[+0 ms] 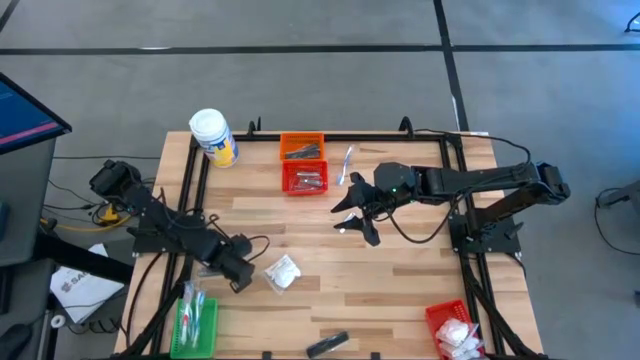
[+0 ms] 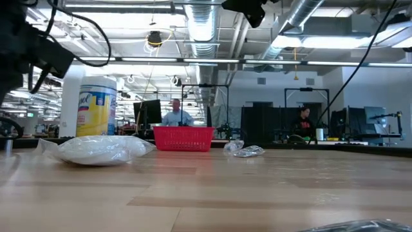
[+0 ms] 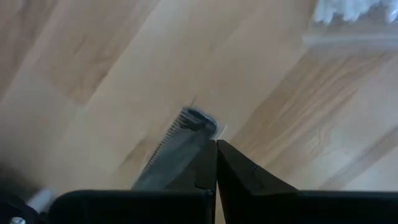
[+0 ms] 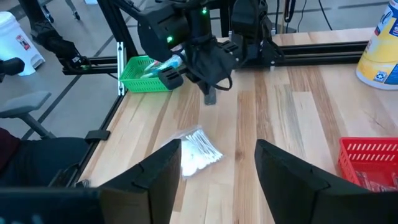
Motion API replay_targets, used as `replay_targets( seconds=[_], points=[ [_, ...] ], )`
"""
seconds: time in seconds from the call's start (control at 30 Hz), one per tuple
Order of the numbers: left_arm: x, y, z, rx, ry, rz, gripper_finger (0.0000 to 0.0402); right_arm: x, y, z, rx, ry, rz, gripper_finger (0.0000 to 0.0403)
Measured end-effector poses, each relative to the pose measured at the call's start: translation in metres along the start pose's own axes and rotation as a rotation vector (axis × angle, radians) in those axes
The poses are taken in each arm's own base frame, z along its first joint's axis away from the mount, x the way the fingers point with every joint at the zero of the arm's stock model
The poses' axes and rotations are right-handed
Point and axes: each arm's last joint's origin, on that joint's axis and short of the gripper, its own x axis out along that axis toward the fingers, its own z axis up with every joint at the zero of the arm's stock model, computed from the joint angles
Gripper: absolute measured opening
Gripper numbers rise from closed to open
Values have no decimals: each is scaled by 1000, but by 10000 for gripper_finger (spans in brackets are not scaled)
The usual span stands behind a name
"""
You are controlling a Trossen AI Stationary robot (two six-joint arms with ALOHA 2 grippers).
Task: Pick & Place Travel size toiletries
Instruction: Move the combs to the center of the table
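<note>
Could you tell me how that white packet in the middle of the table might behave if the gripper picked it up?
The white packet looks crinkled and puffy, so probably floppy and light. Its clear film may be slippery. It lies flat, unlikely to roll.

Open-plan robotics lab: exposed ceiling ducts (image 2: 206, 26), monitor rows (image 2: 360, 122), people at desks (image 2: 175, 115).

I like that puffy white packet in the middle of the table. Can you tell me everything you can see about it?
The white packet is a small clear plastic bag stuffed with white bits, which look like cotton swabs in the right wrist view. It looks soft and crinkly. It lies flat on the wooden table, between the two arms. Nothing grips it: the left gripper sits close beside it, apparently without touching. From the low view it is a plump, shiny pillow in front of the big jar.
</note>
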Motion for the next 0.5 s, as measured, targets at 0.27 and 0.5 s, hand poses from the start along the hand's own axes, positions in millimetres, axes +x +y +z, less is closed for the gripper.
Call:
replay_targets(
  seconds=[0.27, 0.5],
  points=[
    [2, 0, -5, -9, 0, 9, 0, 0, 0, 0, 1, 4, 0, 194],
    [17, 14, -12, -60, 65, 64, 0, 0, 0, -3, 6, 30, -2, 198]
  ],
)
